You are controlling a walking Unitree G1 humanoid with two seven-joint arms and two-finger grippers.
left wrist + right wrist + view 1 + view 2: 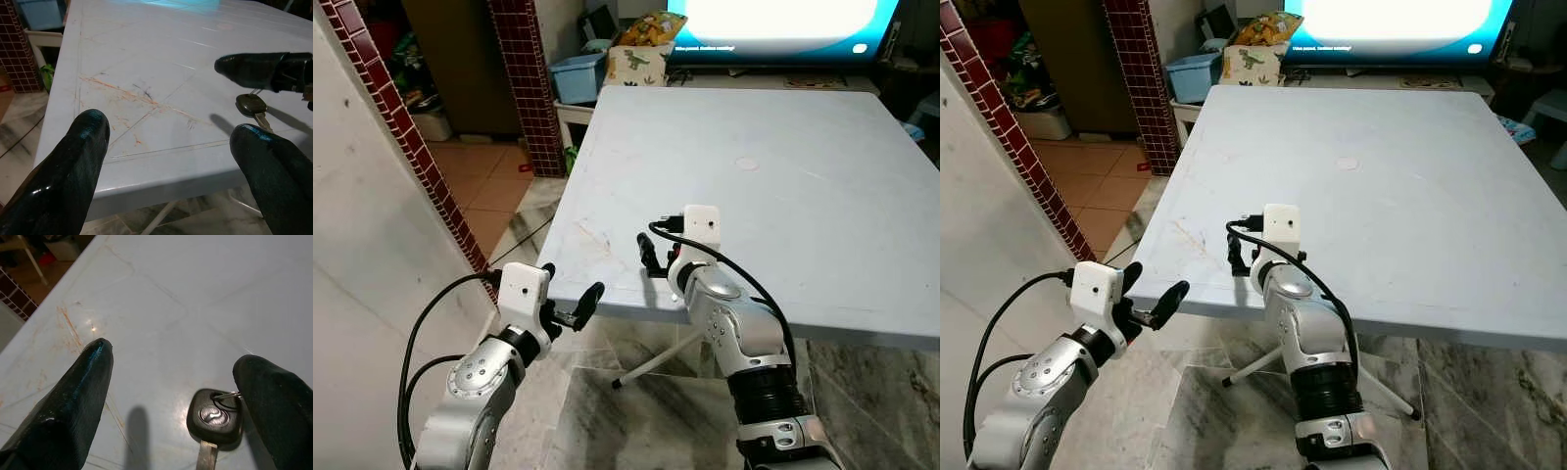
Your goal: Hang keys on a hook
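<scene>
A pale blue-white plastic surface (803, 166) takes up most of the head views, square-edged, with a raised border line near its rim. Orange-brown scuff marks (122, 93) and a few dark scratches cross its near left corner, and a faint round mark (746, 164) sits near its middle. White metal legs (656, 360) angle down beneath it onto a grey marbled floor (636, 411). To the left rises a white wall edged with dark red mosaic tiles (421, 157), and a red-tiled pillar (524, 78) stands further back beside orange floor tiles (480, 176). Beyond the far edge are a light blue plastic bin (578, 76), a dinosaur-print bag (641, 54) and a lit television screen (773, 24).
</scene>
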